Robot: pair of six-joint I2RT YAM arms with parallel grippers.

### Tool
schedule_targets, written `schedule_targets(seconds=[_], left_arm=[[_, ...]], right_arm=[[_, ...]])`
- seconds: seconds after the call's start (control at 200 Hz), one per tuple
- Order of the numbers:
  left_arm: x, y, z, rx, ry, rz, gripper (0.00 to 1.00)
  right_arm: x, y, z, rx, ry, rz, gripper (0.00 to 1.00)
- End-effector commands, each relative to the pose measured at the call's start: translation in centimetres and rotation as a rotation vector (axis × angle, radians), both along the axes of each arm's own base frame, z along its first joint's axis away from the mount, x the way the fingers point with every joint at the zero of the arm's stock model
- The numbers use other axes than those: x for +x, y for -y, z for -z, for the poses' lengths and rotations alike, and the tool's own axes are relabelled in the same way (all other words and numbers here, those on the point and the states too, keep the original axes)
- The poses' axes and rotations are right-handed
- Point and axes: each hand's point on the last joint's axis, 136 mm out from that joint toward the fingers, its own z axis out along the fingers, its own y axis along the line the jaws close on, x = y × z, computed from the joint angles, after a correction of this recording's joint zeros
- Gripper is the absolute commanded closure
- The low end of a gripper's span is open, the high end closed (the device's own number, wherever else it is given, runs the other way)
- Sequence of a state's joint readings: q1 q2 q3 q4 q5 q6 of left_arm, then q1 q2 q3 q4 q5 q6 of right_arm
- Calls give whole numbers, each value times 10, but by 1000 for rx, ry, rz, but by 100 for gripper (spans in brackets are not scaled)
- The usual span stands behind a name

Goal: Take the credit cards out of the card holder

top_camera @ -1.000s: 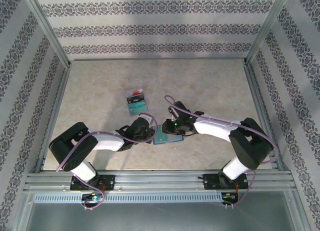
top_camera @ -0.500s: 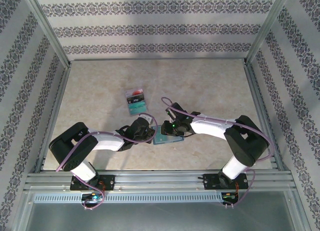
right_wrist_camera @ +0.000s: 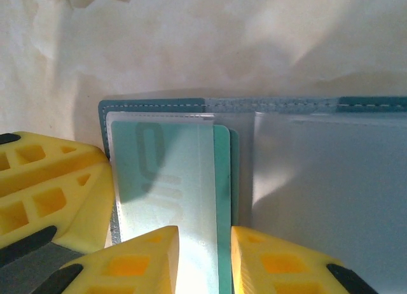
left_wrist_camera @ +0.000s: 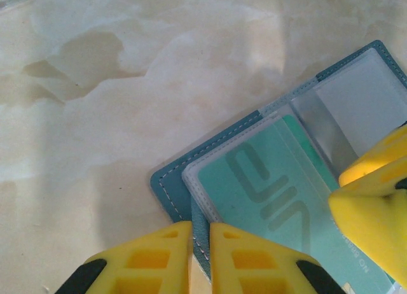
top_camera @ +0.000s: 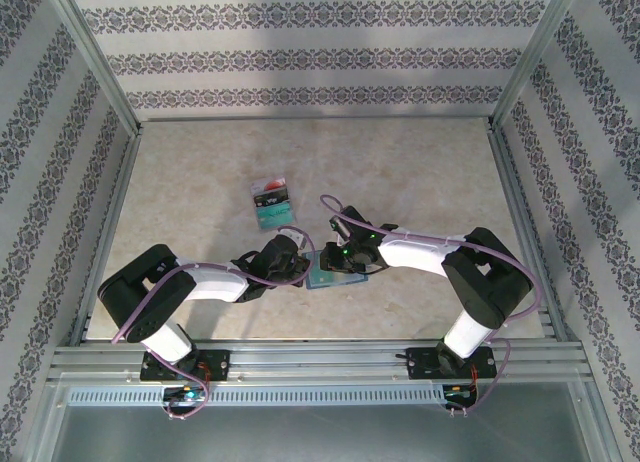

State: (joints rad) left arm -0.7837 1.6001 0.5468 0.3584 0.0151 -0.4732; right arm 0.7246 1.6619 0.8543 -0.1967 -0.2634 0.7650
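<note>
Between the fingertips of the right gripper (right_wrist_camera: 205, 259), straight ahead, shows the bare strip of a teal credit card (right_wrist_camera: 222, 179), edging out of the clear pocket (right_wrist_camera: 165, 173) of the card holder (right_wrist_camera: 152, 105). The holder lies open and flat on the table, both grippers at it. The right jaws stand partly open with nothing pinched, one tip over the pocket, the other toward the empty panel (right_wrist_camera: 331, 192). The left gripper (left_wrist_camera: 200, 256) is on the far side of that pocket, jaws almost closed on the holder's stitched outer edge. The card's long axis runs back toward the right fingers, parallel to the fold. It likely exits sideways toward the fold, away from the left fingers, and the right arm is nearer.
</note>
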Motion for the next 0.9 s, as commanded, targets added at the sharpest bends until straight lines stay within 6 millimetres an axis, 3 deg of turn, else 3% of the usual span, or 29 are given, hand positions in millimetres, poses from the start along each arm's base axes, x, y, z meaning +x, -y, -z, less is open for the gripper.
schedule_targets(seconds=[0.0, 0.205, 0.385, 0.655, 0.894], left_arm=[[1, -1, 1, 1, -11, -13, 86], [1, -1, 1, 2, -12, -13, 85], [1, -2, 0, 5, -9, -12, 85], [0, 0, 0, 3, -12, -4, 86], [-1, -3, 1, 21, -17, 0, 86]], right_arm=[[0, -12, -6, 51, 0, -13, 73], [1, -13, -7, 85, 0, -1, 73], [0, -1, 4, 75, -25, 45, 68], [-4, -1, 10, 73, -40, 51, 66], [0, -14, -9, 202, -11, 34, 69]])
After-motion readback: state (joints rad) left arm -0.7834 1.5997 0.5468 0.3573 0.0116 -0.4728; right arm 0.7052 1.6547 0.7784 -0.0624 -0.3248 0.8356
